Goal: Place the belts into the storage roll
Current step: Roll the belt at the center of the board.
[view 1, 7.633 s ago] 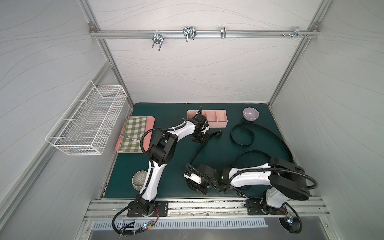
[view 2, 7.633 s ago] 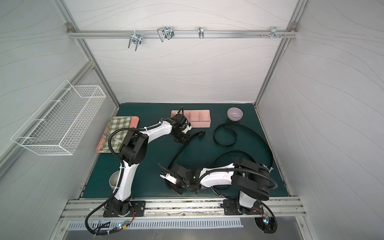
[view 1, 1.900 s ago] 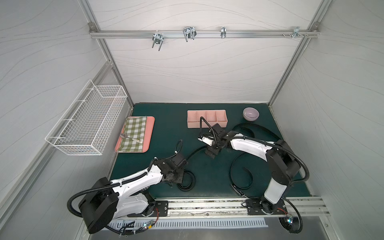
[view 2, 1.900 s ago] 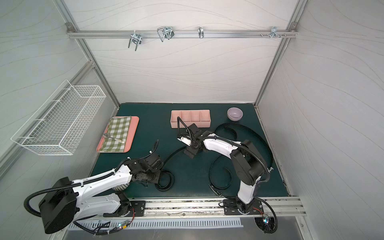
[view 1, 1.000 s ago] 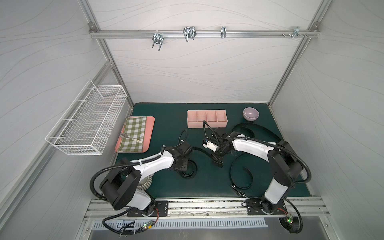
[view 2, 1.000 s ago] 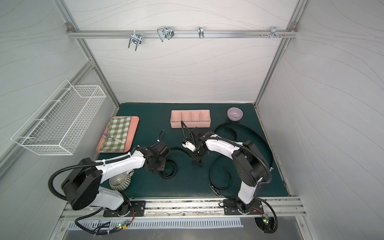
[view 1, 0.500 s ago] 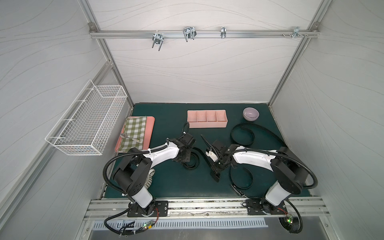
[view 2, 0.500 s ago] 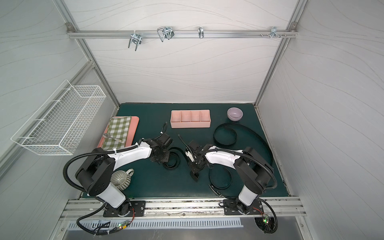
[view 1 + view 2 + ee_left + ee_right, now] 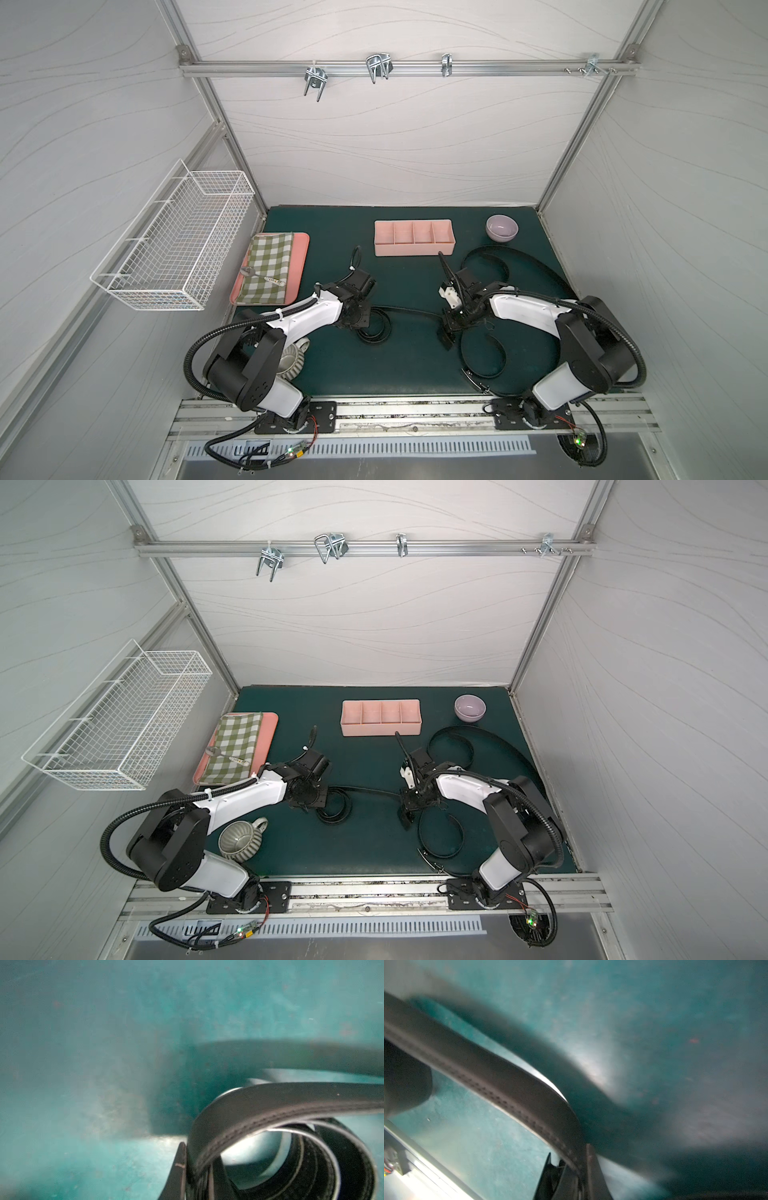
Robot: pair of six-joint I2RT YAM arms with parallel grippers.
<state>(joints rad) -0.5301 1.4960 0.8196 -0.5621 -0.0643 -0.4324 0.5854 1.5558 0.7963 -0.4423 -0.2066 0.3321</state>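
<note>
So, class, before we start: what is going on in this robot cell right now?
Both arms are working one black belt on the green mat. The left gripper is shut on its coiled end and the right gripper is shut on the strap further along, so they appear to be rolling it up. The pink storage roll at the back has all four compartments empty. Other loose belts lie near the right arm.

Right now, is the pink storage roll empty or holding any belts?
Empty. In both top views the compartments of the storage roll show only bare pink floor, nothing inside.
</note>
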